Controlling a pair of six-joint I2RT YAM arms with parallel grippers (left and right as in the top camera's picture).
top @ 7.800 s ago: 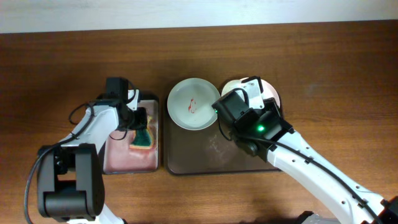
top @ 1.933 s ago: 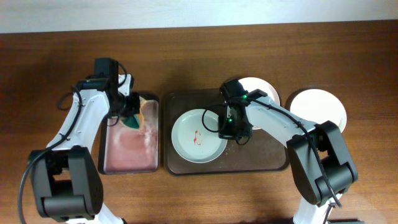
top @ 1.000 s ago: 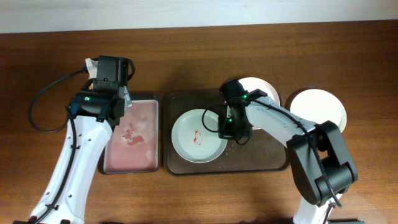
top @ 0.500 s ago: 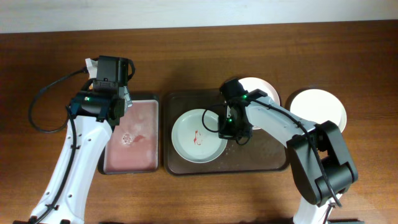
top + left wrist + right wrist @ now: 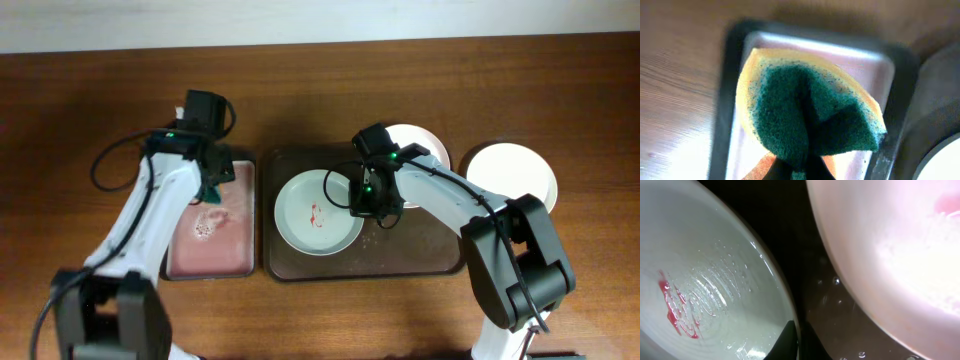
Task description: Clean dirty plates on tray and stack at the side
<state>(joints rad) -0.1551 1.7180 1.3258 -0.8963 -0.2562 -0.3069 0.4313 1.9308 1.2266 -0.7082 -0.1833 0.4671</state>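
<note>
The pale green plate (image 5: 315,212) lies on the left half of the dark brown tray (image 5: 425,252) with a red smear (image 5: 674,311) at its centre, so it is not yet washed. The right claw (image 5: 362,203) is clamped on its right rim, and the wrist view shows the fingertips pinching the edge. At the tray's far right corner sits the pink plate (image 5: 422,146), half hidden under the right arm. The white plate (image 5: 512,175) rests on the bench (image 5: 560,80) beside the tray and looks done. The left claw (image 5: 213,188) grips a folded green-and-yellow sponge (image 5: 807,117) above the small black tray (image 5: 228,255). The step in hand seems to be lifting the sponge. Next it must press on the smear and scrub while the rim is held. Whether the sponge is wet cannot be told.
</note>
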